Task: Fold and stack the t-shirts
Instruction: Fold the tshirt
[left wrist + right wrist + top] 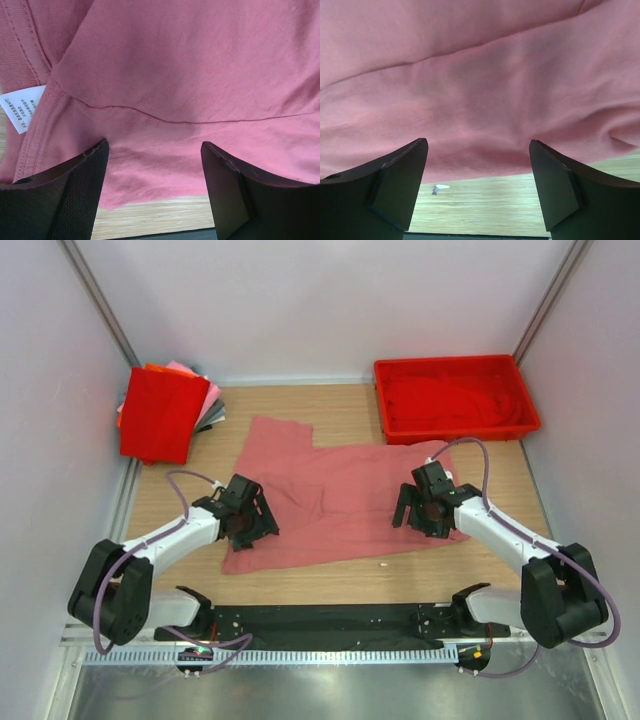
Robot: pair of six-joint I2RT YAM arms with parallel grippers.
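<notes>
A dusty salmon-pink t-shirt [330, 500] lies spread out and rumpled on the wooden table. My left gripper [248, 517] is open, hovering over its near left part; the shirt [190, 80] fills that wrist view, with a white care label [22, 107] at the left. My right gripper [425, 508] is open over the shirt's near right part [480, 90]. Neither holds anything. A stack of folded t-shirts [158, 412], bright red on top with pink, orange and grey edges beneath, sits at the far left.
A rigid red plastic tray [455, 398] with red cloth inside stands at the back right. Grey walls close in the table at both sides. A small white scrap [381, 565] lies near the shirt's front edge, also in the right wrist view [440, 188].
</notes>
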